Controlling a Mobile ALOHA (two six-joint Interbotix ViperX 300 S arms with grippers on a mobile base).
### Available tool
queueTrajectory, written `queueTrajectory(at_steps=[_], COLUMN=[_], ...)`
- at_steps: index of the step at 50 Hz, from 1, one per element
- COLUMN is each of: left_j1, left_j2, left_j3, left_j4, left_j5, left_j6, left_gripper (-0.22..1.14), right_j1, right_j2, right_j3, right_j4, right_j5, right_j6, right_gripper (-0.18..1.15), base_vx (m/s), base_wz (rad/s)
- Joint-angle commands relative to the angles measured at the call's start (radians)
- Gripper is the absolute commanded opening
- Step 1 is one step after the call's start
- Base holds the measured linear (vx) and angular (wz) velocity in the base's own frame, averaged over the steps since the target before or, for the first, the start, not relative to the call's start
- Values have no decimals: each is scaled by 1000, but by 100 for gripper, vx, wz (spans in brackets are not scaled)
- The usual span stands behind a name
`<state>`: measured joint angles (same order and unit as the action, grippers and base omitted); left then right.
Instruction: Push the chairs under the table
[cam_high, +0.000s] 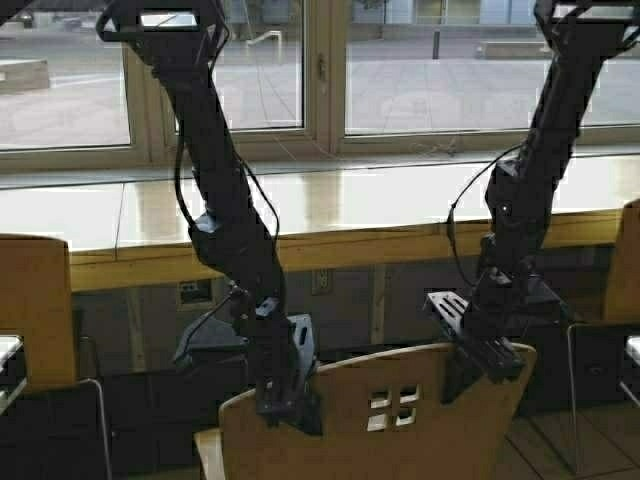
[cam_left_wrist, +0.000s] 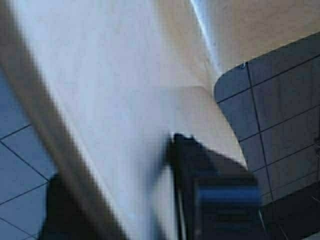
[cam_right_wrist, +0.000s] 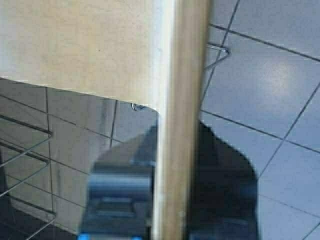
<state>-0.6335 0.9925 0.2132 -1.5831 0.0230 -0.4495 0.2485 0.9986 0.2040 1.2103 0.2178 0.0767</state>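
A tan plywood chair with four small square holes in its backrest stands in front of the long table, its back toward me. My left gripper is closing on the backrest's top edge at its left end. My right gripper clamps the top edge at its right end. In the left wrist view the pale backrest fills the gap between the fingers. In the right wrist view the backrest's edge runs between the two fingers.
Two more tan chairs stand at the table, one at the far left and one at the far right. Windows run behind the table. Dark tiled floor lies beneath.
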Motion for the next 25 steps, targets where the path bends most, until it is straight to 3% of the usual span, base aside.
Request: queueTrajectory(at_steps=[1,25], left_j1=[25,118], left_j2=[-26,-41], left_j3=[-18,-11], left_j4=[9,14], left_j5=[-23,-25], left_j6=[28,43], left_gripper=[4,3], right_j1=[3,20], right_j2=[-6,3], right_j3=[-11,-11], right_j4=[-29,-66], right_j5=[3,41], right_j6=[-32,-31], right_gripper=[5,4], base_vx=[0,4], base_wz=[0,2])
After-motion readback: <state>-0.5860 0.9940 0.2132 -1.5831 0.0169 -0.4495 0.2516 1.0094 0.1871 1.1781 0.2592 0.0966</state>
